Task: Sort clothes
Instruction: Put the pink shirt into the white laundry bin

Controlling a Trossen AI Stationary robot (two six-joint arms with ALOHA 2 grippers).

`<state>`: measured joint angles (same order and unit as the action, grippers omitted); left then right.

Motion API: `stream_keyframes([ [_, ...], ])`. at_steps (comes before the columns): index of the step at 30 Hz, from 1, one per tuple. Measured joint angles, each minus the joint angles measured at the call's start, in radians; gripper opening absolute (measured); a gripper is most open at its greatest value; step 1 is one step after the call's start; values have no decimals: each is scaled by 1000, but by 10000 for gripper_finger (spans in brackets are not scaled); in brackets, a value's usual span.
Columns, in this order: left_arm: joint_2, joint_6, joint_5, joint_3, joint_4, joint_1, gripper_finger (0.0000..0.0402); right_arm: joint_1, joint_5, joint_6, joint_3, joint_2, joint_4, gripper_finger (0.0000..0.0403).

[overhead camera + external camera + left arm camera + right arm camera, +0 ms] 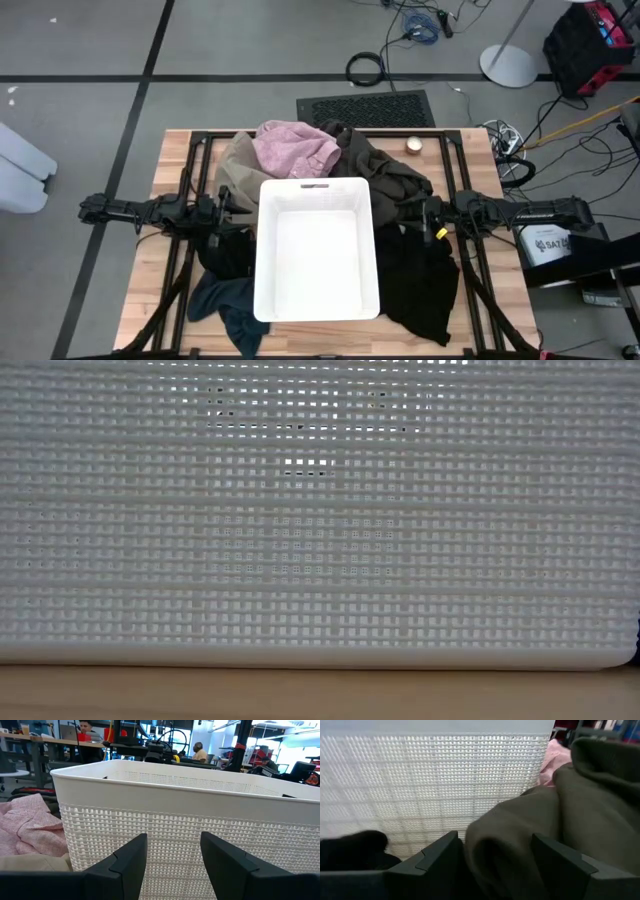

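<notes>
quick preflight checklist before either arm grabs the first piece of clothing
1. White bin holds nothing yet: ok.
2. Left gripper open, nothing between the fingers, facing the bin wall: ok.
3. Right gripper open, olive-brown garment bunched between its fingers, not clamped: ok.
4. Pink garment lies on top of the pile behind the bin, uncovered: ok.
5. Black garment and teal garment run under the bin's edges: not ok for a clean pull.
6. Low view blocked by the bin wall: cannot tell what lies behind.

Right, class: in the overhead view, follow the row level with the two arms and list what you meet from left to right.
left gripper → white bin → olive-brown garment → right gripper
</notes>
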<state>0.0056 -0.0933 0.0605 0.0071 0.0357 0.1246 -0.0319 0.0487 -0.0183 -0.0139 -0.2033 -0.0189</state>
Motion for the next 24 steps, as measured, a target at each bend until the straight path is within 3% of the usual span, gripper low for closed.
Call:
stream_keyframes([
  [12, 0, 58, 0, 0, 4, 0, 194, 0, 2, -20, 0, 0, -1, 242],
  [17, 0, 149, 0, 0, 147, 0, 194, 0, 1, 20, 0, 0, -27, 242],
  [24, 0, 24, 0, 0, 262, 0, 194, 0, 2, 389, 0, 0, -244, 242],
])
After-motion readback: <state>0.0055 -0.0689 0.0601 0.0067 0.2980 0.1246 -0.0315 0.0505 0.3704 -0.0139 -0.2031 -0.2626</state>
